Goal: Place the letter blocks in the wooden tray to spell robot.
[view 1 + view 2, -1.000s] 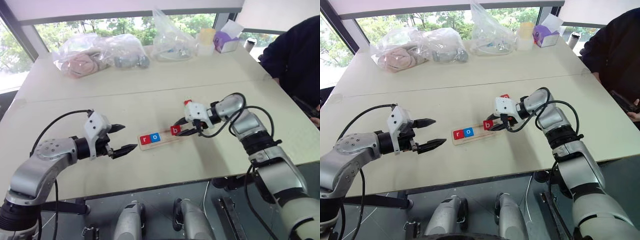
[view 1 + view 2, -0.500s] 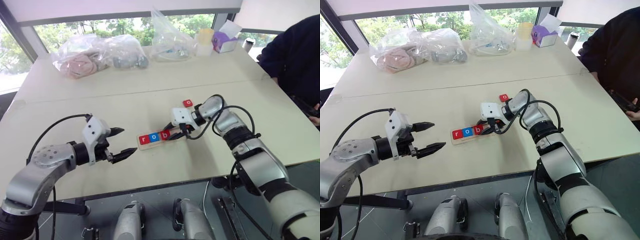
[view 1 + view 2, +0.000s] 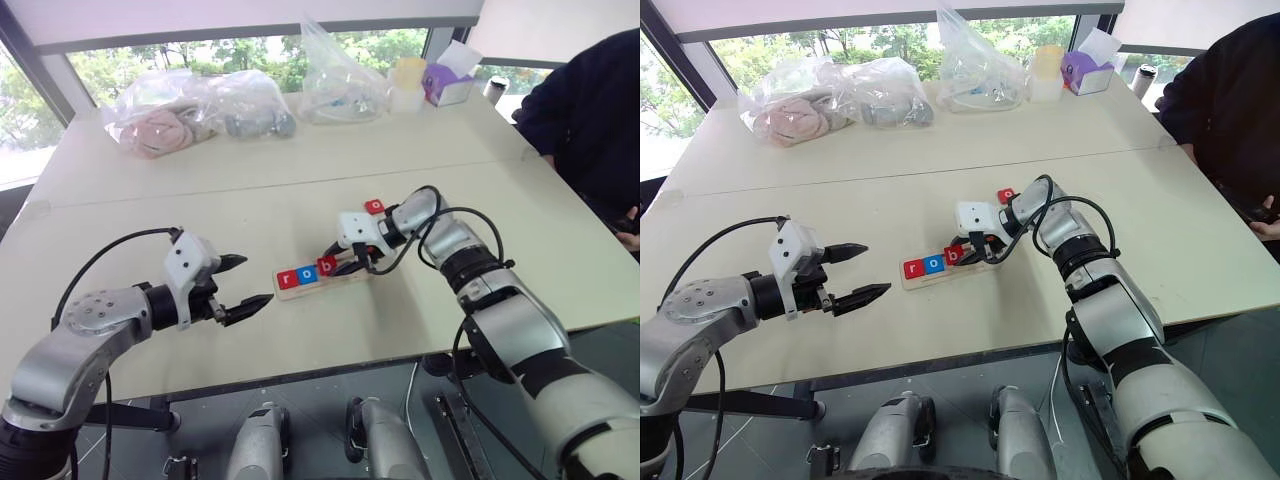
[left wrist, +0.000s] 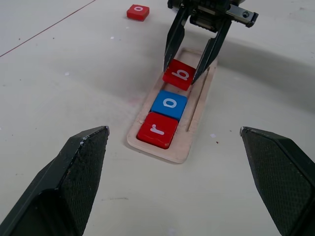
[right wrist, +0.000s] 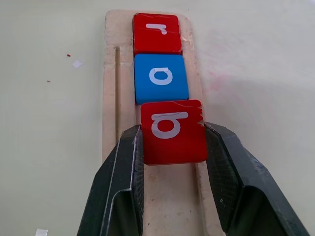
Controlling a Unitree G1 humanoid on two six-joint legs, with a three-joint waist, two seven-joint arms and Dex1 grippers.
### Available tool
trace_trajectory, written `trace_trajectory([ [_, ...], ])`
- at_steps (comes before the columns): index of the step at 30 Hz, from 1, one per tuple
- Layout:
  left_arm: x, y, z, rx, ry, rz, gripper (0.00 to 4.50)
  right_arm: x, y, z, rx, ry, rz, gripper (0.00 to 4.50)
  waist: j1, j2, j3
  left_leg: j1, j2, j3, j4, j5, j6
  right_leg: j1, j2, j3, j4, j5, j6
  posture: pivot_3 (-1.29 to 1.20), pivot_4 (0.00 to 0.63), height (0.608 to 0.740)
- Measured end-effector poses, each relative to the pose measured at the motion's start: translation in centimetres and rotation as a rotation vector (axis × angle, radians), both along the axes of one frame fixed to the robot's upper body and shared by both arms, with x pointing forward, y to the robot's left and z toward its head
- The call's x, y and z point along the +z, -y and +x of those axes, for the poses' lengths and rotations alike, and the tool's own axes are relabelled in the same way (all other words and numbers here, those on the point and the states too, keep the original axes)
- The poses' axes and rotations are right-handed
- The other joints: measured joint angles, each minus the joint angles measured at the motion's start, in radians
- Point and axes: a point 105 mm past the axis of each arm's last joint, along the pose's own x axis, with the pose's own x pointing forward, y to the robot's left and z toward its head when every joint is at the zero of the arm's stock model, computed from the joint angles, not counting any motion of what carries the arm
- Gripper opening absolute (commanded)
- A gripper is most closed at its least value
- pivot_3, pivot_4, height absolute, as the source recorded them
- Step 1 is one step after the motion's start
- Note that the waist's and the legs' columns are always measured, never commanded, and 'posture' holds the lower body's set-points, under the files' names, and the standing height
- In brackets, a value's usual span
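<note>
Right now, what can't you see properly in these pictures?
- Bags at the table's far edge, head views: crinkled plastic blurs what's inside.
- Red b block, right wrist view: the right gripper covers its side edges.
- Wooden tray, left wrist view: the right gripper hides its far end.

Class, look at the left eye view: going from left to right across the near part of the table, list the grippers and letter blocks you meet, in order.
left gripper → red r block → blue o block → red b block → right gripper, shut on the b → loose red block farther back.
</note>
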Motion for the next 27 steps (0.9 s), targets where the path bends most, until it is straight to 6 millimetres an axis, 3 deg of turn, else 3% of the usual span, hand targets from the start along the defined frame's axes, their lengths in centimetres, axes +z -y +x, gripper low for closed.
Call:
trace_trajectory([
  [8, 0.1, 0.0, 0.0, -0.002, 0.002, 0.0, 4.5, -0.1, -0.1, -0.1, 0.009, -0.005, -0.004, 1.15, -0.001, 0.0, 0.0, 0.0, 0.0, 0.0, 0.0, 0.0, 0.0, 0.0, 0.0, 0.0, 0.0, 0.0, 0.0, 0.0, 0.15, 0.725],
  [14, 0.1, 0.1, 0.0, -0.007, 0.002, 0.0, 4.5, -0.1, -0.3, -0.2, 0.015, -0.015, -0.002, 4.2, 0.0, 0.0, 0.0, 0.0, 0.0, 0.0, 0.0, 0.0, 0.0, 0.0, 0.0, 0.0, 0.0, 0.0, 0.0, 0.0, 0.15, 0.725],
  [15, 0.1, 0.1, 0.0, -0.007, 0.002, 0.0, 4.5, -0.1, -0.3, -0.2, 0.015, -0.017, -0.002, 4.46, 0.0, 0.0, 0.0, 0.0, 0.0, 0.0, 0.0, 0.0, 0.0, 0.0, 0.0, 0.0, 0.0, 0.0, 0.0, 0.0, 0.15, 0.725],
  [20, 0.1, 0.1, 0.0, -0.009, 0.004, 0.0, 4.5, 0.4, -0.2, 0.1, -0.025, -0.026, 0.036, 4.46, 0.0, 0.0, 0.0, 0.0, 0.0, 0.0, 0.0, 0.0, 0.0, 0.0, 0.0, 0.0, 0.0, 0.0, 0.0, 0.0, 0.15, 0.725],
  [27, 0.3, 0.2, 0.1, -0.012, 0.011, -0.001, 4.5, 4.2, 0.4, 2.3, -0.159, 0.092, 0.171, 4.46, 0.002, 0.0, 0.0, 0.0, 0.0, 0.0, 0.0, 0.0, 0.0, 0.0, 0.0, 0.0, 0.0, 0.0, 0.0, 0.0, 0.15, 0.725],
])
